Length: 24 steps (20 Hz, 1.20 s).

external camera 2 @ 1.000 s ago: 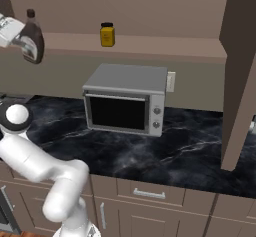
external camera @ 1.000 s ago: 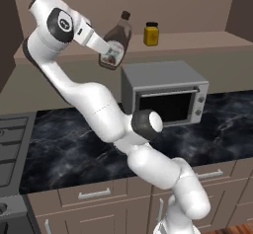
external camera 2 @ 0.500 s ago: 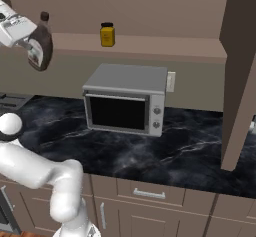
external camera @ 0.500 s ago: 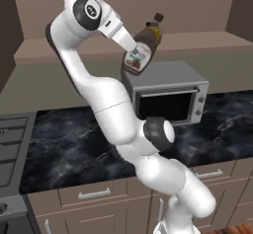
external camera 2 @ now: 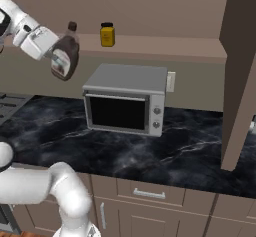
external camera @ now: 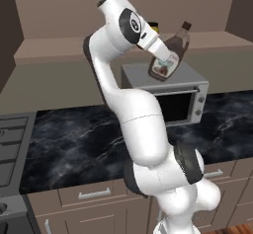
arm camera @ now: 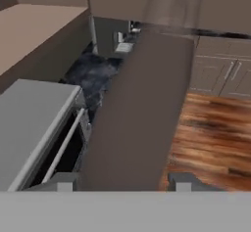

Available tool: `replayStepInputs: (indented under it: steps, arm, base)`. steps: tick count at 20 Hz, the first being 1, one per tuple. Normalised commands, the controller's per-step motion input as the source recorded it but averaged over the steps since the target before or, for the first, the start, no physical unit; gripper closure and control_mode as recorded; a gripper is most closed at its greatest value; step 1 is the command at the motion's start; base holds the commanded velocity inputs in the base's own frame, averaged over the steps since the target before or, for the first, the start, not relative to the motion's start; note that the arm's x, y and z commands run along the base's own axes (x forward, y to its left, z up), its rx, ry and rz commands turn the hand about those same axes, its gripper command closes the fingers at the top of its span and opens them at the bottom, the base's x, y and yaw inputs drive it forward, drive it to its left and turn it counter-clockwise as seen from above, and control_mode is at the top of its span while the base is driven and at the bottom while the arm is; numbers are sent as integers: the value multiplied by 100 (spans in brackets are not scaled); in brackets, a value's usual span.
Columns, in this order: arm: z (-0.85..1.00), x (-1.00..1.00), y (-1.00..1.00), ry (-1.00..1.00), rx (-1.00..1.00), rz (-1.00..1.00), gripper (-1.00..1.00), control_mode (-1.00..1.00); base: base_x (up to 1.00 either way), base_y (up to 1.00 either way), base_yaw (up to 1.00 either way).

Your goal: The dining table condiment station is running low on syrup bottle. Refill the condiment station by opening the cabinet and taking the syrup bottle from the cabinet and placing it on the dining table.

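A grey box-shaped microwave (external camera 2: pixel 126 98) stands on the black white-veined marble counter (external camera 2: pixel 190 148), against the far wall. On the long taupe ledge (external camera 2: pixel 165 47) behind and above it sits a short yellow black-lidded jar (external camera 2: pixel 107 34). A dark brown narrow-necked syrup bottle (external camera 2: pixel 66 57) hangs tilted in the air, left of the microwave.

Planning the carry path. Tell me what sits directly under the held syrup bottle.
The syrup bottle, tilted in the gripper, hangs above the black marble counter. Its own body hides part of the microwave's top.
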Motion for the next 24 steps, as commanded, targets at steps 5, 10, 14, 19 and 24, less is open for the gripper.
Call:
replayStepInputs:
  steps: [5,10,14,19,24]
  arm:
    - [-21,-96,-36,-31,-29,23,100,-100]
    - [0,-69,-39,-20,-27,16,100,-100]
    - [0,-55,-28,-4,-28,12,100,-100]
    - [-19,-31,-7,0,-27,11,100,-100]
    - [0,0,0,0,0,0,100,-100]
  base:
    - [0,0,0]
    - [0,0,0]
    - [0,0,0]
    - [0,0,0]
    - [0,0,0]
